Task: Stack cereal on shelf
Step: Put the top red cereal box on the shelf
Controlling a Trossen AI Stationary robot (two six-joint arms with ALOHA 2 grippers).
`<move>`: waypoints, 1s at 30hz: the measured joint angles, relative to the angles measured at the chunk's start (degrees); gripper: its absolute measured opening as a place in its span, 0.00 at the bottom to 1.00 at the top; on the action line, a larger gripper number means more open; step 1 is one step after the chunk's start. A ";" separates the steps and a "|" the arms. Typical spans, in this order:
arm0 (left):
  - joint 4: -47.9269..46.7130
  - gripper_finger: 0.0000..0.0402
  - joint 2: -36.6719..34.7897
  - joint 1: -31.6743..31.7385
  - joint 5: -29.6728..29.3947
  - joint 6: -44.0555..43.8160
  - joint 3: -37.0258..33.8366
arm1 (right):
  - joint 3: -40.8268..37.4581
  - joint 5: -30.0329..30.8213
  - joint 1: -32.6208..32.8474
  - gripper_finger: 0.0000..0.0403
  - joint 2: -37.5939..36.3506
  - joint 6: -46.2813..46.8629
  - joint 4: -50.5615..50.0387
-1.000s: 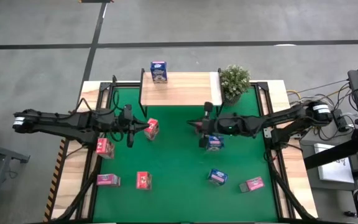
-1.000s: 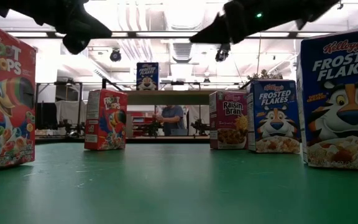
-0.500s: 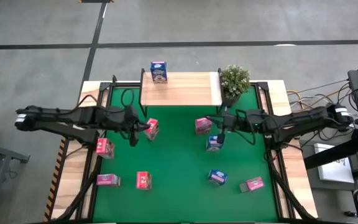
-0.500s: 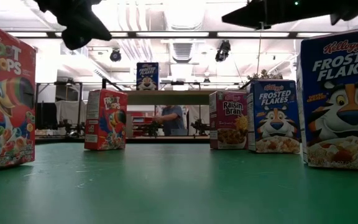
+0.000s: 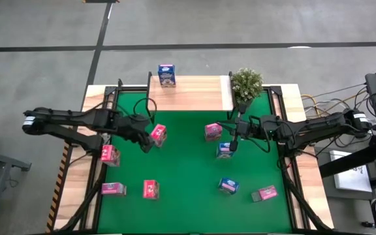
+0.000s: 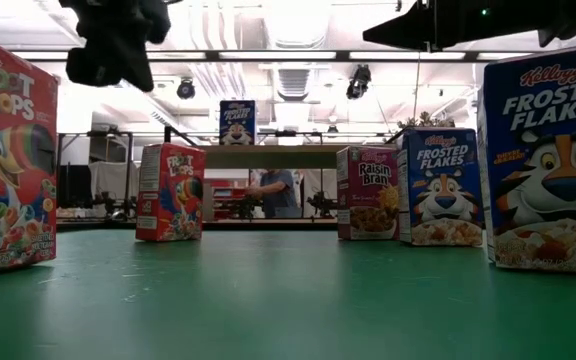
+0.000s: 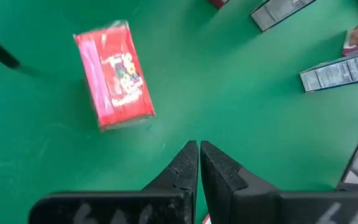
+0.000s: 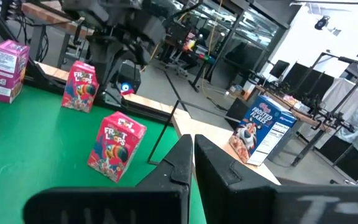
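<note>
Cereal boxes stand scattered on the green mat [image 5: 188,170]; one blue box [image 5: 166,75] stands on the wooden shelf [image 5: 194,93] at its left end. The left gripper [image 5: 147,145] hovers above the mat just beside a red box [image 5: 158,134], fingers pressed together and holding nothing. The right gripper [image 5: 234,145] hovers just beside a blue box [image 5: 224,151], fingers also pressed together and empty. A pink box [image 5: 213,131] stands near it. A potted plant [image 5: 246,85] sits beside the shelf's right end.
</note>
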 joint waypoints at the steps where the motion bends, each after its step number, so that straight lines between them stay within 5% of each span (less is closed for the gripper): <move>1: -0.03 0.02 0.75 0.00 0.10 -0.88 0.00 | 0.00 0.02 0.00 0.02 0.00 -0.04 -0.03; 10: 0.27 0.32 5.68 0.07 2.58 -3.09 0.26 | 0.00 0.02 0.00 0.02 -0.02 -1.42 -0.12; 18: -1.45 0.59 10.79 0.66 -1.69 -2.47 4.54 | 0.00 0.03 0.00 0.02 -0.02 -1.98 -0.08; 30: -11.86 0.60 19.44 1.90 -7.09 4.19 13.54 | -0.02 0.04 0.00 0.02 -0.02 -1.55 -0.19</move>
